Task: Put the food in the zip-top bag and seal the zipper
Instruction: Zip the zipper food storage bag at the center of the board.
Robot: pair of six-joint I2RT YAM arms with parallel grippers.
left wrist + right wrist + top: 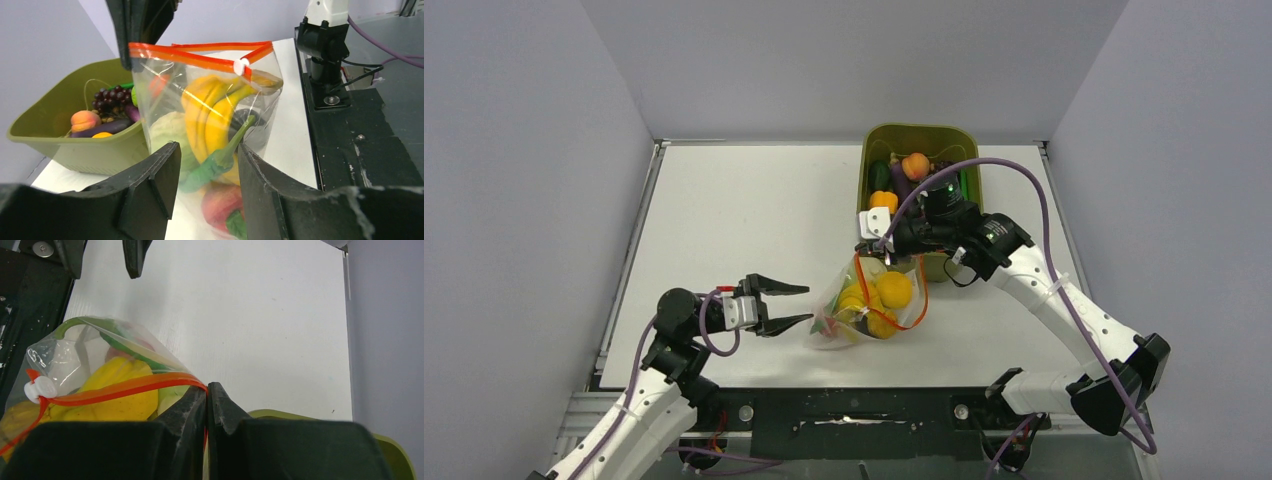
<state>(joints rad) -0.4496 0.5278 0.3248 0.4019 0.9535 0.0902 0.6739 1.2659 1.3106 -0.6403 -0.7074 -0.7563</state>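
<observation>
Some food point(210, 120) obscured inside zip-top bag point(154, 97); right gripper point(207, 390) pinches zipper point(120, 389); left gripper point(809, 304) spread apart.

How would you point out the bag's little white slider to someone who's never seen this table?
Start at the olive-green tub at the table's far side; just in front is the clear zip-top bag of toy food. Along its red-orange zipper sits the slider, the only white bit on that strip.

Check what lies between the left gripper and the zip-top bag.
Nothing but a stretch of bare table separates the open left gripper from the zip-top bag in the top view; the left wrist view shows the bag straight ahead.
</observation>
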